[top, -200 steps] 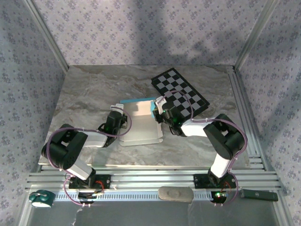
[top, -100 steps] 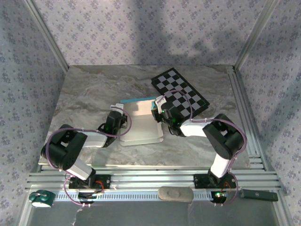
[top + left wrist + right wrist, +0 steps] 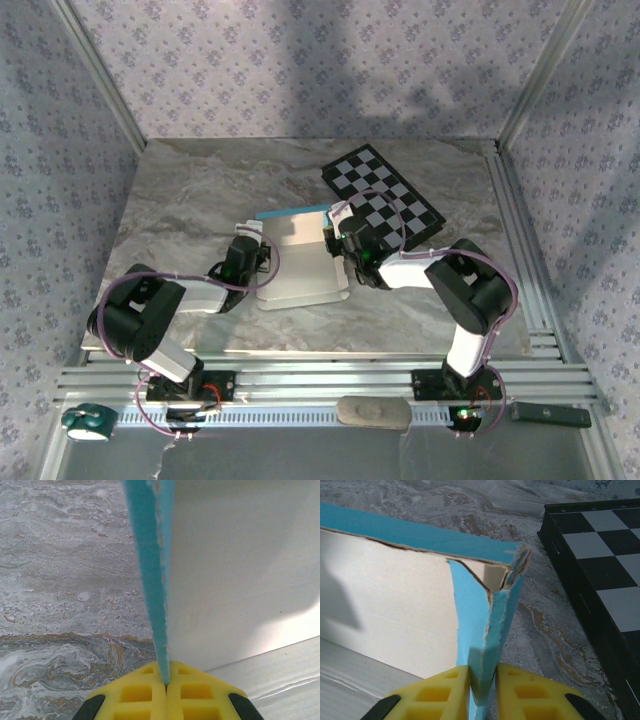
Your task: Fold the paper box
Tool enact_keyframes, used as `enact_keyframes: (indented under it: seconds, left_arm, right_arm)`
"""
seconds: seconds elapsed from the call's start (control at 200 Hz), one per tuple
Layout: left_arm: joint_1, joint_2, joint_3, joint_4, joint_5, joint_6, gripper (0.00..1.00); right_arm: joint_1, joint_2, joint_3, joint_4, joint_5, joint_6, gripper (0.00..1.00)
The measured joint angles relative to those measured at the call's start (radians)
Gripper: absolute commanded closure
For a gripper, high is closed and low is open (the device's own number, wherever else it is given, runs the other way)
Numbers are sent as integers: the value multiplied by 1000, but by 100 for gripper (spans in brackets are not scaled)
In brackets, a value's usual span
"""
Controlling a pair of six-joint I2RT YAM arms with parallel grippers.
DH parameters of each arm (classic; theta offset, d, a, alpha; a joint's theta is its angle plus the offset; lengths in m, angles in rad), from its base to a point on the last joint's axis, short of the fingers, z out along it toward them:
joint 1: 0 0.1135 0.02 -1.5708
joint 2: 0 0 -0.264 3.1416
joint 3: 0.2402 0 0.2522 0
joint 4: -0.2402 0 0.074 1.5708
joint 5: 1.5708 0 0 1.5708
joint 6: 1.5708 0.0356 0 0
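Both grippers pinch the thin white-and-turquoise cardboard box, mid-table beside the black-and-white checkerboard: left gripper on its left wall, right gripper at a frayed corner. It looks light, floppy and tearable, so it is best held near creases.

The paper box sits between the left gripper and the right gripper, checkerboard behind-right.

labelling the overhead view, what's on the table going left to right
left jaws → paper box, clamped at both side walls → right jaws → checkerboard
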Motion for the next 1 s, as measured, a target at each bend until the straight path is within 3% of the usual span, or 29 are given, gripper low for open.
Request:
enact_keyframes:
  seconds: [0.165,0.33,0.69,1.004]
  left_arm:
    - [0,0,0,-2,-4,0,100]
    - [0,0,0,-4,-8,0,100]
    - [1,0,0,-4,-19,-1,100]
    - [1,0,0,-8,-26,-9,100]
  right_arm:
    - [1,12,11,8,21,5,88]
    - [5,23,23,11,41,21,100]
    - [26,44,51,10,93,20,100]
    - [83,88,82,6,258,40,100]
